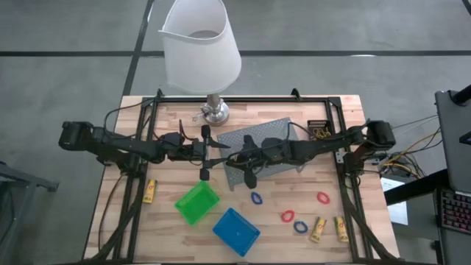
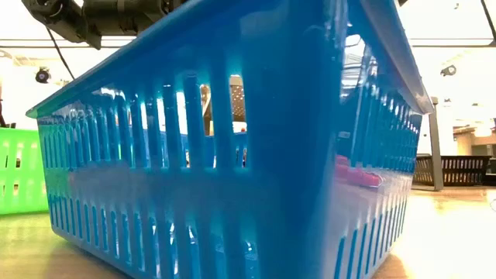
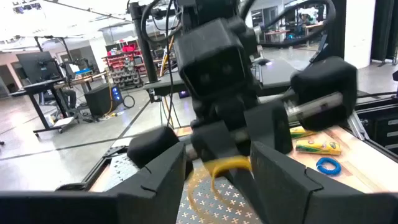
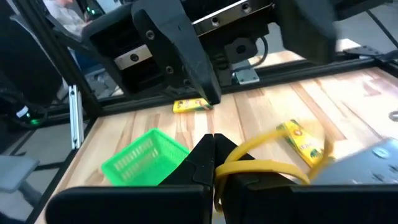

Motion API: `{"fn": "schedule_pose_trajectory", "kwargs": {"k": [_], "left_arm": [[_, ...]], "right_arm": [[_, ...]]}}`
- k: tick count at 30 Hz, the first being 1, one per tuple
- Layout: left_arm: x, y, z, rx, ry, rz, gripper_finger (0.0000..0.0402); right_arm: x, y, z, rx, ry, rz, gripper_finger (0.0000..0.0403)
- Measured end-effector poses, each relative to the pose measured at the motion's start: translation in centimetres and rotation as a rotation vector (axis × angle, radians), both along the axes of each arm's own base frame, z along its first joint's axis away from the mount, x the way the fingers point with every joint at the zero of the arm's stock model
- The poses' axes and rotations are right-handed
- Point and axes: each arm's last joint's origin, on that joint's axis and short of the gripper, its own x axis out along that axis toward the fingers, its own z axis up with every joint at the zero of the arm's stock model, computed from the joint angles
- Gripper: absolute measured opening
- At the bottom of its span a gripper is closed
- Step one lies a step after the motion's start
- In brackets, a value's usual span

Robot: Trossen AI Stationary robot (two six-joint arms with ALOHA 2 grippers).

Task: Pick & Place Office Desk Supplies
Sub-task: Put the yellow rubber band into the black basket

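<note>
High view shows both arms meeting mid-table over the grey mesh tray (image 1: 259,151), left gripper (image 1: 205,153) facing right gripper (image 1: 237,159) almost tip to tip, looks like a handover of a yellow rubber band (image 4: 264,163); right wrist view has the right fingers (image 4: 205,163) pinched closed with the band looping out from between them, so right is clamped on the band; left wrist view shows the left fingers (image 3: 163,169) spread apart, band hanging between them off the other gripper, nothing gripped on that side; from where I stand the left looks ready to either take or has no hold, can't say which; to do this cleanly: left should centre its pads on the free loop before closing, right lets go only once the left grip is firm, else the band drops through the mesh; drop targets sit near edge of table: green bin (image 1: 196,202), blue bin (image 1: 236,230); black bin (image 1: 319,129) far side by the right arm; loose bits remain: blue loop (image 1: 256,197), red loop (image 1: 322,197), yellow sticks (image 1: 318,229) front right, one more yellow stick (image 1: 149,191) front left; lamp (image 1: 202,51) is close behind, keep elbows low
</note>
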Motion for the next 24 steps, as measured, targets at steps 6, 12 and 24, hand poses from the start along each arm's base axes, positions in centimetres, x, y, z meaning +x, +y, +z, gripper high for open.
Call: {"fn": "schedule_pose_trajectory", "kwargs": {"k": [6,12,24], "left_arm": [[-0.1,0.0,0.3,0.005,-0.012,0.002,0.0185],[-0.2,0.1,0.4,0.005,-0.02,0.012,0.0185],[-0.2,0.1,0.5,-0.105,-0.021,0.015,0.0185]], "right_arm": [[-2.7,-0.2,2.7,-0.026,0.071,0.006,0.0008],[-6.5,-0.6,5.8,-0.009,0.119,-0.017,0.0008],[-17.3,-2.5,9.3,0.223,0.254,-0.577,0.0008]]}}
